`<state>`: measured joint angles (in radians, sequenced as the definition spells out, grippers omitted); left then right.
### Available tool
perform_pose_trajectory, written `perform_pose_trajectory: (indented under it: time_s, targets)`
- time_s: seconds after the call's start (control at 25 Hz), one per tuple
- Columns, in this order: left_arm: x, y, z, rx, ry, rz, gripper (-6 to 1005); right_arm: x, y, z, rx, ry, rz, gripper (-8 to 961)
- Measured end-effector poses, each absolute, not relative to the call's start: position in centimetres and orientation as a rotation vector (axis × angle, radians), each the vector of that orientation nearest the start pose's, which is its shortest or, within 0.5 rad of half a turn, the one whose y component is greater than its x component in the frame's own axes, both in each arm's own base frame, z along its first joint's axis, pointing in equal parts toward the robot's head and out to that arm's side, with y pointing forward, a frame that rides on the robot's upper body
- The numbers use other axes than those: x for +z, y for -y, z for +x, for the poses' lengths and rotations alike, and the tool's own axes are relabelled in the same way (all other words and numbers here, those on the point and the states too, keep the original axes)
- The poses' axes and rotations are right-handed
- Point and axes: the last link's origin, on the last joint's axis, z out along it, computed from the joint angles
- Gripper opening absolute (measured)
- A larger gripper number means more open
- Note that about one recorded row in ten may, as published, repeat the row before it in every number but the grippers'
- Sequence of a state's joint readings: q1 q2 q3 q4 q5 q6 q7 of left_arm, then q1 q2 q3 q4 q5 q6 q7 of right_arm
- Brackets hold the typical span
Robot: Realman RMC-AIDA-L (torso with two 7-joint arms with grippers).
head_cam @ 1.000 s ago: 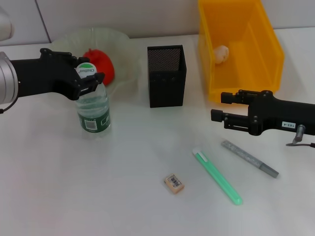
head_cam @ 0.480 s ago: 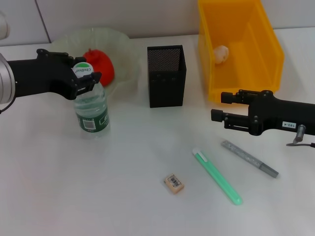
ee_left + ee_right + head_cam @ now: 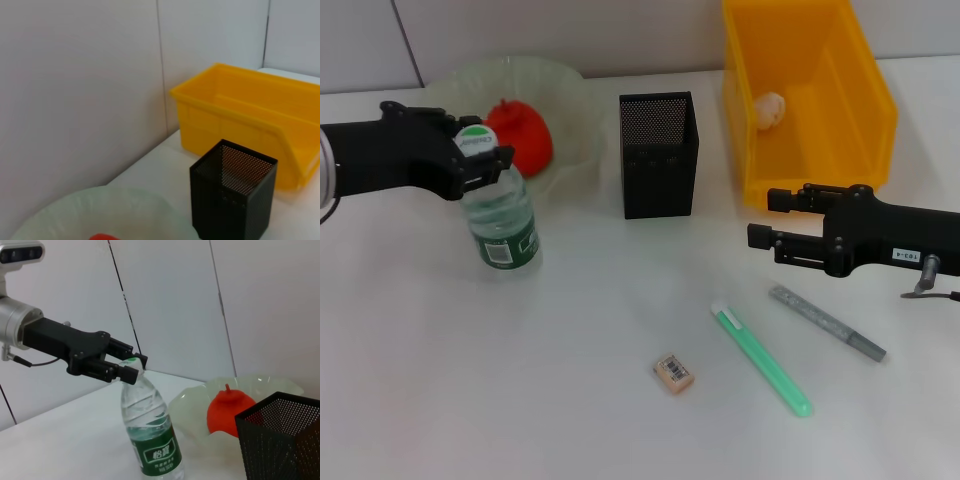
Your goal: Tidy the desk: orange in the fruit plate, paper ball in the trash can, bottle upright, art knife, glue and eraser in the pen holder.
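Your left end effector [image 3: 483, 165] is at the cap of the upright water bottle [image 3: 501, 220], its fingers standing on either side of the green-and-white cap; whether they press on it or stand just clear cannot be told from the head view or from the right wrist view, where the same end effector [image 3: 131, 368] meets the bottle [image 3: 150, 432] at its top. The bottle stands on the white worktop [image 3: 520, 380] just in front of the pale green fruit plate [image 3: 565, 85], which holds the orange [image 3: 522, 135], shown red-orange with a small stem. To the right of the plate stands the black mesh pen holder [image 3: 659, 155], and beyond that the yellow bin [image 3: 810, 90] serving as trash can, with the paper ball [image 3: 769, 108] inside it near its left wall. Your right end effector [image 3: 760, 218] hovers in front of the bin with its fingers spread and nothing between them. On the worktop nearer you lie three loose items: the eraser [image 3: 673, 372] with a barcode label, the green art knife [image 3: 761, 346] lying diagonally to its right, and the grey glue stick [image 3: 827, 322] farther right, below the right arm. The left wrist view shows only the plate rim [image 3: 100, 212], a bit of the orange, the pen holder [image 3: 232, 192] and the bin [image 3: 240, 120].
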<state>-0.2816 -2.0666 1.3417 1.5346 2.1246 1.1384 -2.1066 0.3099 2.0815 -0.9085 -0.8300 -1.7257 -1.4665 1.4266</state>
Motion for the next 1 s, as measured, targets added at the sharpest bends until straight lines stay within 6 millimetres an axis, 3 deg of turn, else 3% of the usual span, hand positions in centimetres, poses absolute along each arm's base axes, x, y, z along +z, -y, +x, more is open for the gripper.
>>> perform_pose_trajectory:
  time_s: [0.24, 0.56, 1.0]
  targets:
    - [4.1, -35.0, -18.0, -0.235, 0.498, -2.487, 443, 1.7, -30.6, 28.2, 0.746, -0.667, -2.555, 629]
    - [4.3, -34.9, -17.5, -0.257, 0.479, -2.489, 801, 1.7, -30.4, 28.3, 0.745, -0.674, -2.551, 629]
    - [5.8, -34.8, -15.9, -0.288, 0.367, -2.455, 801, 1.6, -30.4, 28.4, 0.735, -0.676, -2.557, 629]
